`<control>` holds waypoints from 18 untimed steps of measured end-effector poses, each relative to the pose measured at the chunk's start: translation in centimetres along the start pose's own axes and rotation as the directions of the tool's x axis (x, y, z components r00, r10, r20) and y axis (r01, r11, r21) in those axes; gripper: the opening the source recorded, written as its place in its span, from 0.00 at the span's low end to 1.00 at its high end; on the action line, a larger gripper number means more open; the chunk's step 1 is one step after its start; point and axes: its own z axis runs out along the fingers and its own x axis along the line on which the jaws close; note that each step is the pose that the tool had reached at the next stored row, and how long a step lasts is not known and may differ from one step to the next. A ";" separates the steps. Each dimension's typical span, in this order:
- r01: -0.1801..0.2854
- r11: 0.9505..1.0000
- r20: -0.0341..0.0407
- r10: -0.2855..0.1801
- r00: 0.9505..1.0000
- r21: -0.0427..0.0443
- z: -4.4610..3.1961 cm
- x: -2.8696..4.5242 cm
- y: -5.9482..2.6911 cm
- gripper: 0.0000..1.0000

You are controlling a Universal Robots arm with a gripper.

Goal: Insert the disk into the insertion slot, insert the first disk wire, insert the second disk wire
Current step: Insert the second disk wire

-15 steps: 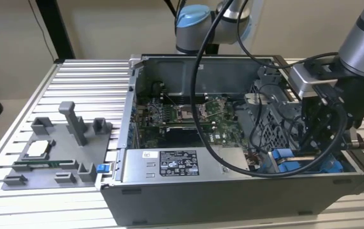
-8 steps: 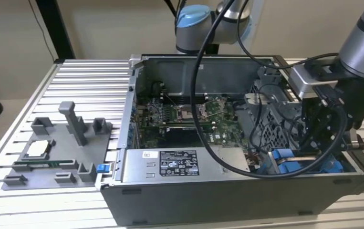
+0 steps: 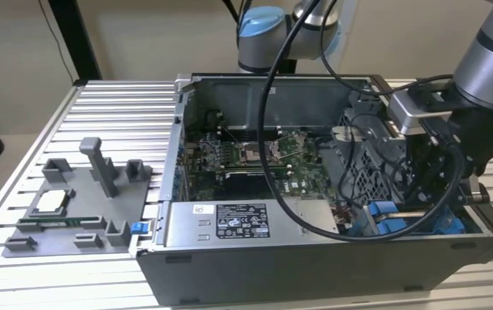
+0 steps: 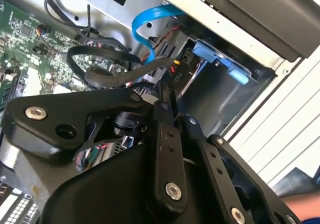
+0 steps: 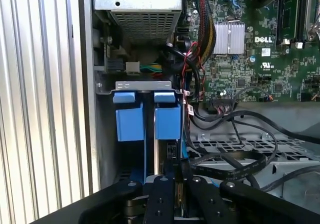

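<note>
My gripper (image 3: 423,203) reaches down into the front corner of the open computer case, at the exterior view's right. In both wrist views its fingers (image 4: 167,129) are pressed together on the end of a flat black disk wire (image 4: 125,71). That wire loops away beside the bay (image 5: 235,164). My gripper (image 5: 172,179) hangs over the back side of the insertion slot (image 5: 107,86), a grey metal bay. The disk's blue caddy (image 5: 131,124) sits inside it. The disk's silver face is hidden. Blue caddy parts (image 3: 384,216) also show beneath the arm.
The labelled power-supply box (image 3: 241,223) lies next to the bay. The motherboard (image 3: 255,155) fills the case floor. A light blue flat cable (image 4: 150,24) and red-and-black wire bundles (image 5: 192,79) crowd the bay. A grey fixture tray (image 3: 73,206) stands on the slatted table.
</note>
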 end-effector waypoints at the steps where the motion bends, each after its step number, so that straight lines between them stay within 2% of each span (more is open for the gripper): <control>1: 0.000 1.000 0.000 0.000 1.000 0.000 0.01 0.00 0.00 0.00; 4: 0.000 1.000 0.000 0.000 1.000 0.000 0.03 -0.01 -0.01 0.00; 5: 0.000 1.000 0.002 0.000 1.000 0.000 0.11 -0.01 -0.01 1.00; 8: 0.000 1.000 0.006 0.000 1.000 0.000 -0.44 -0.01 -0.04 1.00; 16: 0.000 1.000 0.006 0.000 1.000 0.000 -3.97 -0.18 -0.20 1.00; 18: 0.000 1.000 0.006 0.000 1.000 0.000 -4.20 -0.19 -0.21 1.00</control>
